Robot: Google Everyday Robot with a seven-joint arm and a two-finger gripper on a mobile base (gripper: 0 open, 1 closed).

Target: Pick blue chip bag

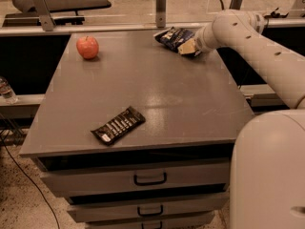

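Note:
The blue chip bag is a crinkled dark navy foil bag with white and yellowish print. It lies at the far right of the grey tabletop, near the back edge. My gripper is at the bag's right end, low over the table and touching or overlapping the bag. My white arm reaches in from the right side. The bag's right part is hidden behind the gripper.
A red apple sits at the far left of the table. A slim black-brown candy bar wrapper lies near the front edge. Drawers are below the tabletop. My white base fills the lower right. A rail with posts runs behind the table.

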